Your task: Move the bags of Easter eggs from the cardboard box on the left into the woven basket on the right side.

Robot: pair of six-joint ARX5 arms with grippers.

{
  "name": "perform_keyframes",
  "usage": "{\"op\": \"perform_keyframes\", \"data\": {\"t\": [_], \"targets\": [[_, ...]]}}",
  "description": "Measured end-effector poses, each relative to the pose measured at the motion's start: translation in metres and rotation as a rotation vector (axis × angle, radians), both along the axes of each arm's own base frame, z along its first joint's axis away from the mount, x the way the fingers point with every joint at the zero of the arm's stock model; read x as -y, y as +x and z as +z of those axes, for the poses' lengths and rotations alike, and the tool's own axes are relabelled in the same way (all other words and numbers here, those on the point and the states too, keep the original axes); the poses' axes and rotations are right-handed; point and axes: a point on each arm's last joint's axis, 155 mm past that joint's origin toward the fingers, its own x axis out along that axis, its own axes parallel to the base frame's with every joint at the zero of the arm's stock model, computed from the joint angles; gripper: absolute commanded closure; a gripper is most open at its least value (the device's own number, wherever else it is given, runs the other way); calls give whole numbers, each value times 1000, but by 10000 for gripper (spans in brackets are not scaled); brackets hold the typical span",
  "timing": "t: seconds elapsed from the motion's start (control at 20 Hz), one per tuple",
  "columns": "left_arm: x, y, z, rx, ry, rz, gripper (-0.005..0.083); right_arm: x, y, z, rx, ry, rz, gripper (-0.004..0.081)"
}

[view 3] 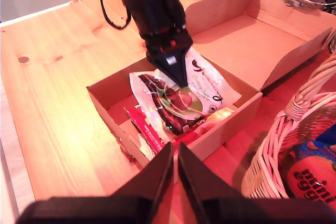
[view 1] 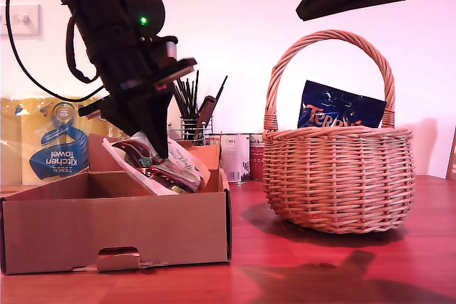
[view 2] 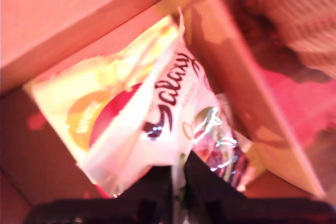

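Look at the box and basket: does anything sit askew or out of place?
Yes. A white Galaxy bag tilts up over the cardboard box rim, pinched by my first gripper. In the woven basket, a blue Terry's bag stands above the rim.

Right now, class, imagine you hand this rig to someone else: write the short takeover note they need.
First pincer: shut on the white Galaxy bag, over the cardboard box.
Second pincer: shut, nothing in it, raised beside the woven basket.
Done: the blue Terry's bag sits in the basket.
Left: carry the Galaxy bag across, then the other bags in the box.
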Motion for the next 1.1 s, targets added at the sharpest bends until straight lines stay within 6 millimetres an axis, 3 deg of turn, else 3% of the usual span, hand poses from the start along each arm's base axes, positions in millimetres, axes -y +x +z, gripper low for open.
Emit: {"op": "perform_keyframes", "data": {"t": [0.25, 0.6, 1.1], "targets": [[7, -15, 7, -72, -99, -58, 797, 3, 3, -1, 6, -9, -19, 783], [-5, -5, 25, -102, -240, -19, 797, 3, 3, -1, 5, -9, -19, 783], [6, -6, 36, -110, -328, -44, 797, 3, 3, -2, 3, -12, -22, 783]]}}
